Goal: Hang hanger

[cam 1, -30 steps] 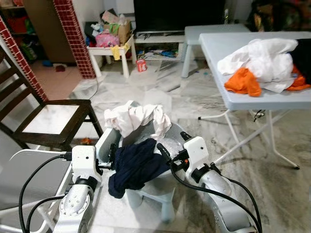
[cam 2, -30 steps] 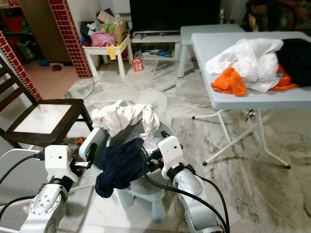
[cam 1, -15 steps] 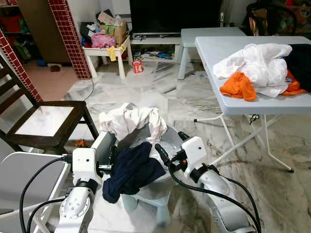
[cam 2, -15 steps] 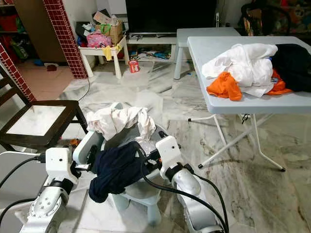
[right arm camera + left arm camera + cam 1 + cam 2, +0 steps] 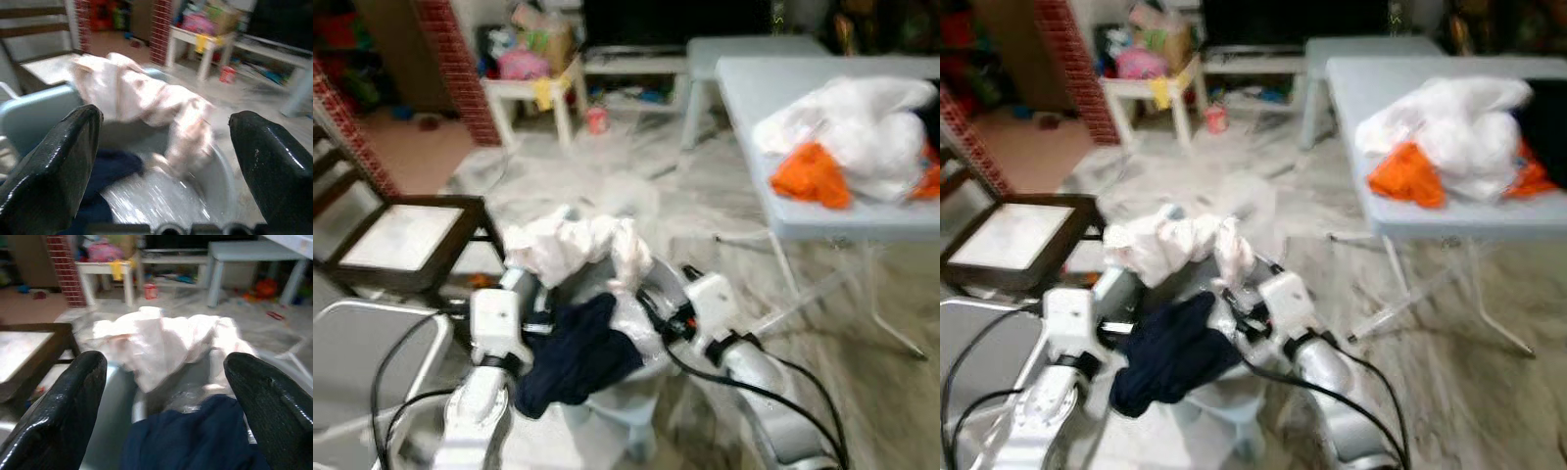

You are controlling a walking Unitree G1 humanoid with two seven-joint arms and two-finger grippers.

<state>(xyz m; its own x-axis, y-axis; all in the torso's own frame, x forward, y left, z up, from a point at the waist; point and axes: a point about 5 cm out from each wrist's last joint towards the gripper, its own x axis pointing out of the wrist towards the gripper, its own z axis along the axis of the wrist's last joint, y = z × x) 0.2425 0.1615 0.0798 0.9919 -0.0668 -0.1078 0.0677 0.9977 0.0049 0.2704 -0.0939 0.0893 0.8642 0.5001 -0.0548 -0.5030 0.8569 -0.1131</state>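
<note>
Marble floor (image 5: 636,181) runs from the robot to a low white side table (image 5: 533,93) and a TV stand at the far wall; head views are motion-blurred. A dark chair (image 5: 406,240) stands to the left and a folding table (image 5: 773,108) with a white and orange clothes pile (image 5: 847,142) to the right.

Both arms are raised around a grey basin (image 5: 205,186) resting on a pale stool (image 5: 607,421). The left gripper (image 5: 166,401) has its fingers spread wide with nothing between them, just beside the basin's left rim. The right gripper (image 5: 166,161) is likewise spread wide and empty, at the right rim. A navy garment (image 5: 573,357) drapes over the near rim; a white garment (image 5: 573,245) lies over the far rim.

No hanger can be made out, and no rail either. Judgement: the basin is being approached or carried as a preliminary step.

Open floor lies ahead between chair and folding table. Table legs (image 5: 847,294) splay on the right; a white rack edge (image 5: 372,333) sits close on the left
</note>
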